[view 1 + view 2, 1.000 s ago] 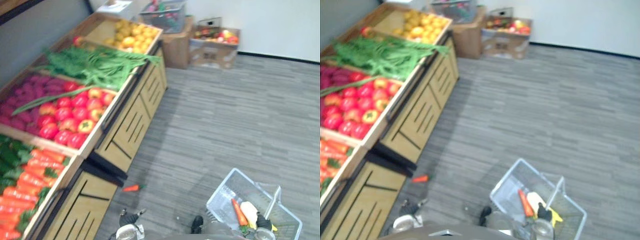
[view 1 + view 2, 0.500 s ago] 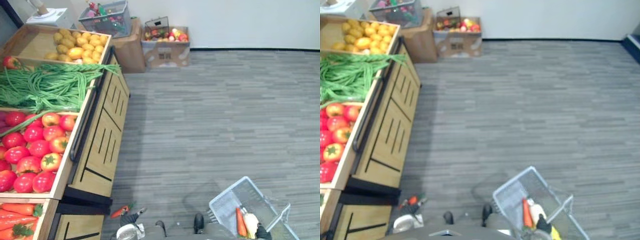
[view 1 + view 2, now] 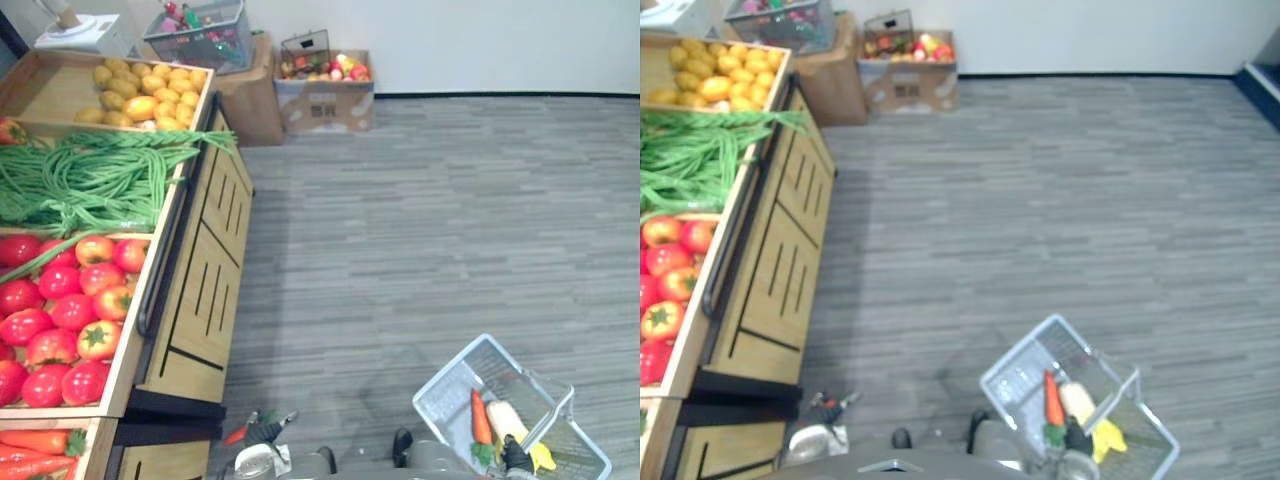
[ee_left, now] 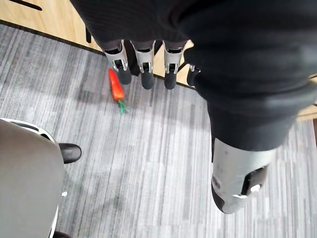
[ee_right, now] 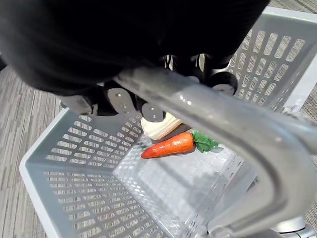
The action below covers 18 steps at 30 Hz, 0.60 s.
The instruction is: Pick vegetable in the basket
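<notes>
A carrot (image 5: 168,145) lies in the bottom of the grey mesh basket (image 3: 442,398), its green top touching a pale whitish vegetable (image 5: 159,127) just beside it; a yellow piece (image 3: 543,457) lies in the same basket, on the far side of the pale one from the carrot. The right hand (image 5: 120,100) is over the basket, its fingers (image 5: 151,111) curled round the grey handle (image 5: 208,116), so the basket hangs from it above the grey floor (image 3: 430,220). Well apart from the basket, a second carrot (image 4: 116,84) lies on the floor. The left hand (image 4: 143,62) hangs above that carrot with straight, relaxed fingers, holding nothing. Farther from the basket on that side stands a wooden produce stand (image 3: 205,290) with tomatoes (image 3: 60,320), long green beans (image 3: 90,180) and yellow produce (image 3: 140,95).
</notes>
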{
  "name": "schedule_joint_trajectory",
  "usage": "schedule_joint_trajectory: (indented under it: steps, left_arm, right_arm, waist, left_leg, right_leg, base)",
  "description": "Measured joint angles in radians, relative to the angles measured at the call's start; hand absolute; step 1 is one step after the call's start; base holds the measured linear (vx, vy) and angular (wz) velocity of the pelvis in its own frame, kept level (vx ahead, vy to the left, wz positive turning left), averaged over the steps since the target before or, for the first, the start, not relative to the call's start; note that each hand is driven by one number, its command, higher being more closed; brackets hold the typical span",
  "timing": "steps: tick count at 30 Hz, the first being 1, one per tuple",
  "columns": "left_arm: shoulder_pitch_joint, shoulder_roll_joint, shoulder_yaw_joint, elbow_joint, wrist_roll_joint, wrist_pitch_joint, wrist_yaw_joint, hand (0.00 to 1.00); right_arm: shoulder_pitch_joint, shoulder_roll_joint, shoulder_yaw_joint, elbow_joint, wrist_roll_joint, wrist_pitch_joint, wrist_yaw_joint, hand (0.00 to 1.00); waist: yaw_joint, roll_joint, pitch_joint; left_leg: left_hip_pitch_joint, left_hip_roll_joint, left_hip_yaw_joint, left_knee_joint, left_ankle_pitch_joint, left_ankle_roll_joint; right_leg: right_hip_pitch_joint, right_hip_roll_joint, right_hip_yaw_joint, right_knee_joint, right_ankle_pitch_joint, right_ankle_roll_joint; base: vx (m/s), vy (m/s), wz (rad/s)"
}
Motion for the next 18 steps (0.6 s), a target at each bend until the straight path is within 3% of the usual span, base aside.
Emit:
schedule_joint_trajectory:
  steps: [7, 18]
  left_arm:
    - [0.009, -0.005, 0.047, 0.049, -0.071, -0.003, -0.038, 0.00]
    - [0.007, 0.000, 0.024, 0.076, -0.105, 0.001, -0.057, 0.00]
  right_arm:
    - [0.020, 0.028, -0.045, 0.025, 0.010, 0.003, 0.017, 1.00]
    - [0.016, 0.024, -0.091, 0.083, 0.022, 0.014, 0.019, 1.00]
  waist:
    - [0.002, 0.011, -0.056]
    - [0.003, 0.019, -0.074]
  left_leg:
    - [0.006, 0.019, 0.011, -0.023, 0.000, -0.001]
    - [0.045, 0.012, 0.045, -0.037, -0.009, -0.015]
  right_leg:
    - [0.079, 0.036, 0.001, -0.180, 0.088, -0.006]
    - [0.131, 0.042, 0.033, -0.258, 0.119, 0.001]
  base:
    - [0.04, -0.006, -0.05]
    - [0.04, -0.001, -0.10]
